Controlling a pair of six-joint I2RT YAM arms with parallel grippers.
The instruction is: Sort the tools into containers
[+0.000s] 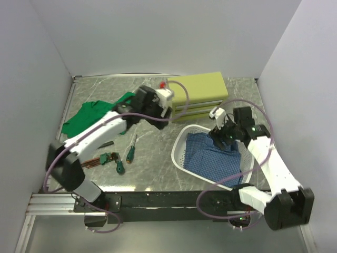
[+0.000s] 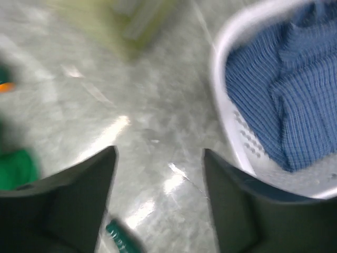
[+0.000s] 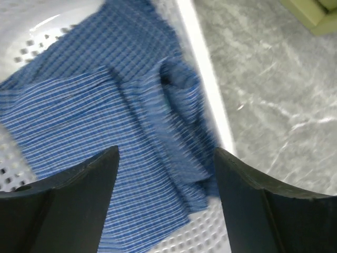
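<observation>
The olive-yellow chest (image 1: 197,94) with pale drawer fronts stands at the back of the table; it shows blurred in the left wrist view (image 2: 131,21). Two green-handled screwdrivers (image 1: 130,151) (image 1: 120,166) and the hex key set (image 1: 101,159) lie at the front left. A dark handle (image 1: 106,143), perhaps the hammer, lies near them. My left gripper (image 1: 161,115) (image 2: 159,153) is open and empty above bare table, just in front of the chest, with a green screwdriver handle (image 2: 121,240) below it. My right gripper (image 1: 221,135) (image 3: 166,153) is open and empty over the basket.
A white perforated basket (image 1: 181,141) (image 2: 224,89) (image 3: 202,79) holds a blue checked cloth (image 1: 213,155) (image 3: 89,116) at the right. A large green cloth (image 1: 92,115) lies at the back left. Walls enclose the table on three sides.
</observation>
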